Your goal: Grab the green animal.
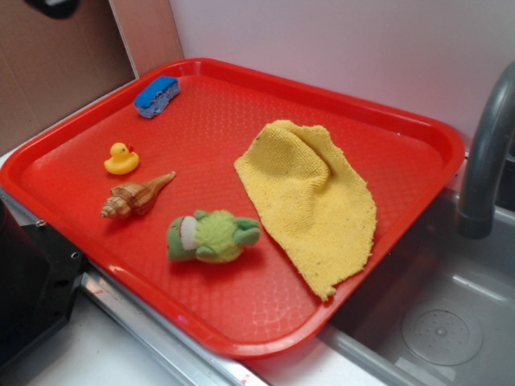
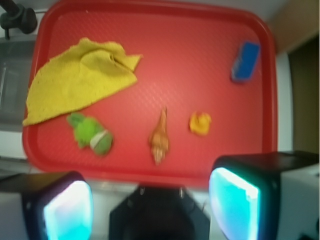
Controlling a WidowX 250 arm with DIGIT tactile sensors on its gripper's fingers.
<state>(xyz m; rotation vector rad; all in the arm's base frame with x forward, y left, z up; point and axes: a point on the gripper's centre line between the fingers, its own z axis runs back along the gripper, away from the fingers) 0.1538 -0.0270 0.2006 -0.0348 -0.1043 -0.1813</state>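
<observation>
Fuzzy lime-green plush animal [image 2: 90,134] lies on the red plastic tray [image 2: 200,165] near its front edge, beside the yellow cloth [image 2: 75,85]. Gripper [image 2: 150,200] jaws spread wide, empty, high above; toy sits ahead-left, long axis diagonal.

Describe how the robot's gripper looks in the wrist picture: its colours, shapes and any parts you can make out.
The gripper shows two blocky fingers at the bottom edge of the wrist view, each with a dark casing and a rounded, pale pad glowing cyan-white. Light grey blocks sit at their outer sides. Between them is a black angular mount. No cables or markings show. The picture is blurry, so finer detail cannot be told.
</observation>
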